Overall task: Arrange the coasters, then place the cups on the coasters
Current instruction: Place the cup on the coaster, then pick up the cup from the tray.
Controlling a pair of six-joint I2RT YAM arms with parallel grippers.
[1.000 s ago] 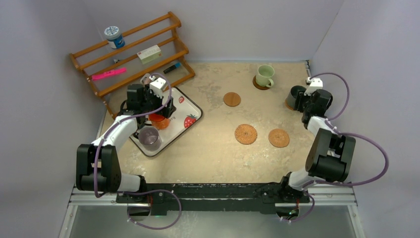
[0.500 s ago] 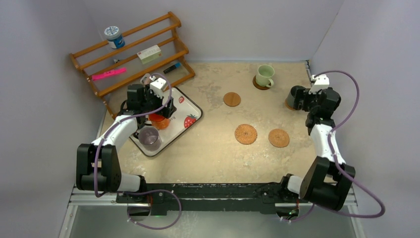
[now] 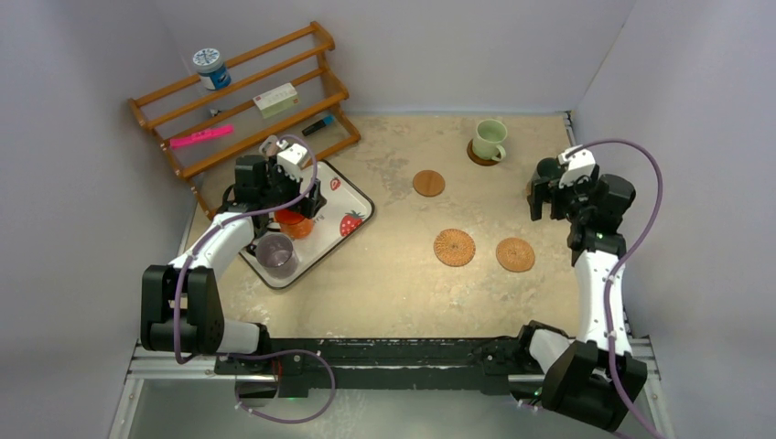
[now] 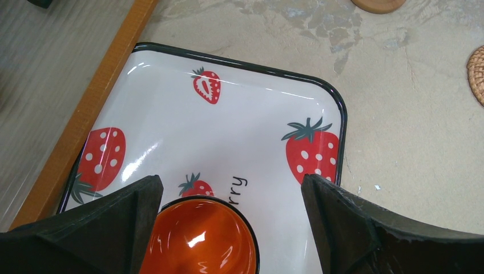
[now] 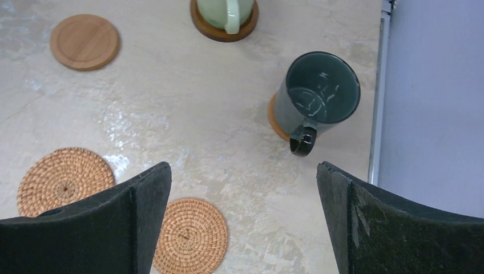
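Observation:
My left gripper (image 4: 231,180) stands open above the orange cup (image 4: 200,240), which rests on the strawberry tray (image 4: 337,108); the cup sits by the left finger, not gripped. A purple-grey cup (image 3: 276,254) stands on the same tray. My right gripper (image 5: 242,168) is open and empty, raised just short of the dark grey-green cup (image 5: 319,91). That cup stands upright on a brown coaster (image 5: 274,117) with its handle toward me. The pale green cup (image 3: 489,139) sits on another coaster (image 5: 206,28). A smooth wooden coaster (image 3: 427,183) and two woven coasters (image 3: 454,247) (image 3: 515,254) lie bare.
A wooden rack (image 3: 247,91) stands at the back left, with a blue-and-white jar (image 3: 210,69) and small items on it. The table's metal edge and the right wall (image 5: 434,114) run close beside the dark cup.
The right gripper opened, let go of the dark grey-green cup on its coaster, and drew back and up from it. The left arm has not moved.

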